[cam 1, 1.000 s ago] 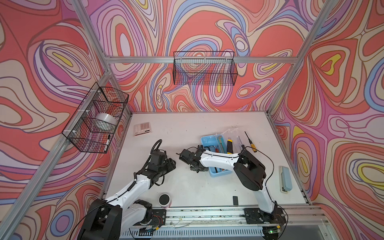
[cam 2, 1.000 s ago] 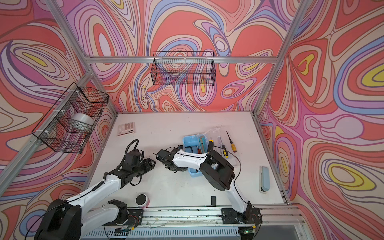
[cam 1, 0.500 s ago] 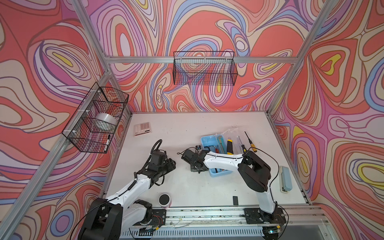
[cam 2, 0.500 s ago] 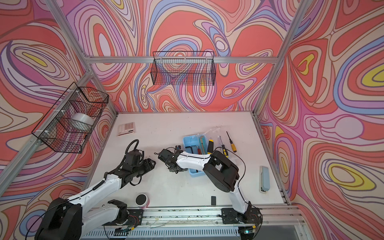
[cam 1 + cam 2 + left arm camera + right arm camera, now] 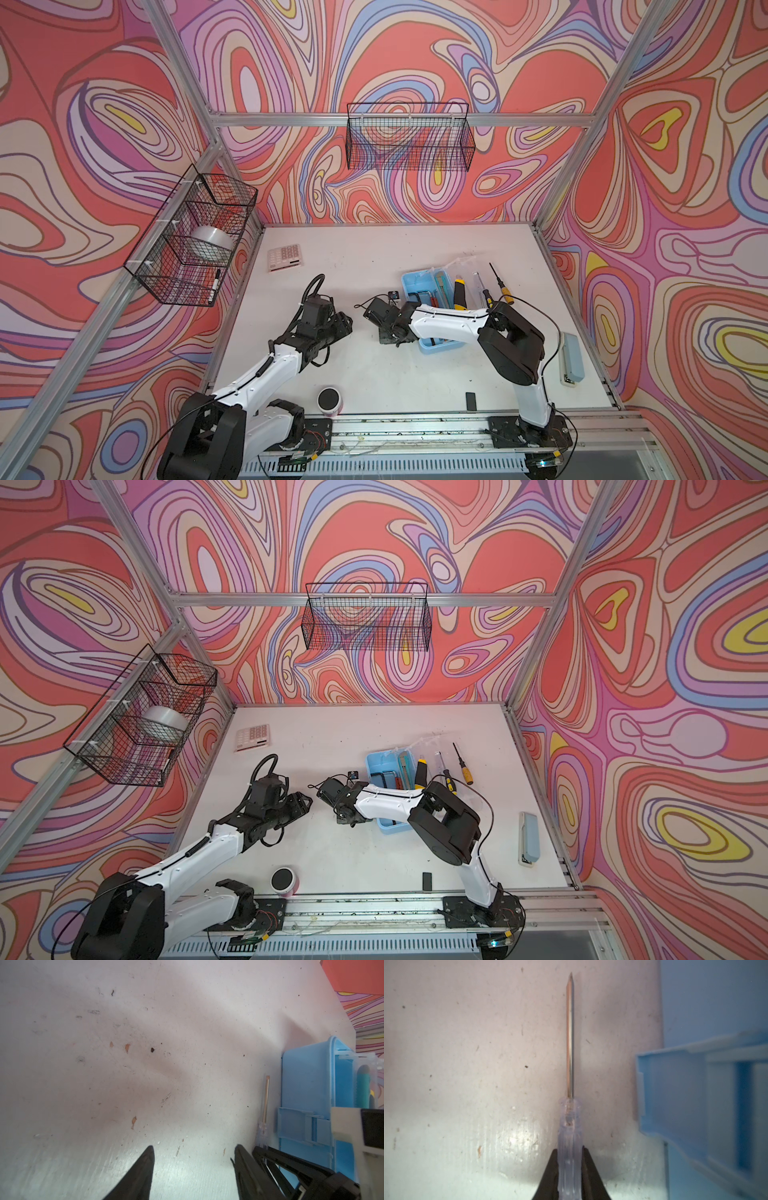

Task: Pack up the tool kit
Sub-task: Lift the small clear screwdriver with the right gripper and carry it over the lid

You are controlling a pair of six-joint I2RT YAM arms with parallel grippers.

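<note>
The light blue case lies open mid-table, its clear lid folded back. Hex keys and a teal utility knife lie inside. My right gripper is shut on the clear handle of a screwdriver just above the table. It is beside the case's latch. My left gripper stands open over bare table, close to the left of the right one. The yellow-black knife and two screwdrivers lie right of the case.
A pink-white calculator lies at the back left and a pale blue stapler at the right edge. A round pink container and a small black piece sit near the front rail. Wire baskets hang on the walls.
The right arm's elbow has swung a little to the right and its gripper has shifted slightly with the screwdriver. The left arm has stayed put.
</note>
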